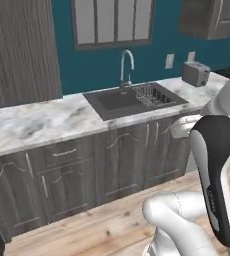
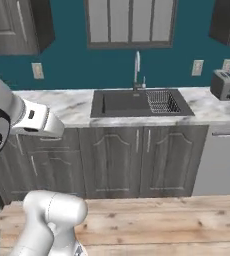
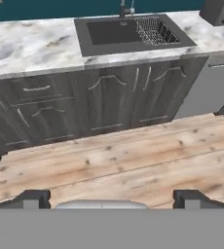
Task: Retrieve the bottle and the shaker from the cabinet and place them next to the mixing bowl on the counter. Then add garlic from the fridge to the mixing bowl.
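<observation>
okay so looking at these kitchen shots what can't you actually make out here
- Grey wood-grain upper cabinet, left base view: top and left edges cut it off.
- Dark sink basin, right base view: its floor lies hidden behind the near rim.
- Silver toaster, hand view: the top edge crops it.
- Open gripper, hand view: only its fingertips show.

Marble counter (image 1: pixel 37 122) holds sink (image 1: pixel 132 100) (toaster (image 1: pixel 195 73) beyond).
</observation>
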{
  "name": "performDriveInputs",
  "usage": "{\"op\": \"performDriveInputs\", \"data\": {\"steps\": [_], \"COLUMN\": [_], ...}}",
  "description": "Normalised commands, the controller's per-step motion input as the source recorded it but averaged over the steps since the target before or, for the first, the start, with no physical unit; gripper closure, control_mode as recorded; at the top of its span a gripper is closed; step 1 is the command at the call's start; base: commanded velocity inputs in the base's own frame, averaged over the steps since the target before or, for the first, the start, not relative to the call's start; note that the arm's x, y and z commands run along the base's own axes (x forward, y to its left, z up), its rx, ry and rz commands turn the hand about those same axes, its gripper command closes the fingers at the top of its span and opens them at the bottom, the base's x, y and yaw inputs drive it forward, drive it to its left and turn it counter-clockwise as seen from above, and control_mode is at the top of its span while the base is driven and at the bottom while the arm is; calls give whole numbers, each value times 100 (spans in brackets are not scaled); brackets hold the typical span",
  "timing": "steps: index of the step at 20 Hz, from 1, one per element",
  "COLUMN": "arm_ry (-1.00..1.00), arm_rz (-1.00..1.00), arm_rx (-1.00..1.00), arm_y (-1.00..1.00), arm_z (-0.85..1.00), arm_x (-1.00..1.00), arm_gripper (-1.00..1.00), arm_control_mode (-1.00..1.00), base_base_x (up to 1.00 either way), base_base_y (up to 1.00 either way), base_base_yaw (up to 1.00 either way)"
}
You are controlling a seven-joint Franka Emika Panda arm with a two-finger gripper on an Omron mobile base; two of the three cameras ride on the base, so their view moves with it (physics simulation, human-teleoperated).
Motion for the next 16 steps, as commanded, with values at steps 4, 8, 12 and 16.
{"op": "performDriveInputs", "data": {"steps": [4,8,12,16], "arm_ry": [0,0,0,0], "arm_rz": [0,0,0,0], "arm_rx": [0,0,0,0], "arm_y": [0,0,0,0], "arm_z": [0,0,0,0], "arm_x": [0,0,0,0], "arm_gripper": [-100,-100,-100,-100], "arm_control_mode": [100,100,100,100], "base_base_x": [0,0,0,0], "base_base_y": [1,2,1,4], "base_base_yaw": [-100,-100,-100,-100]}}
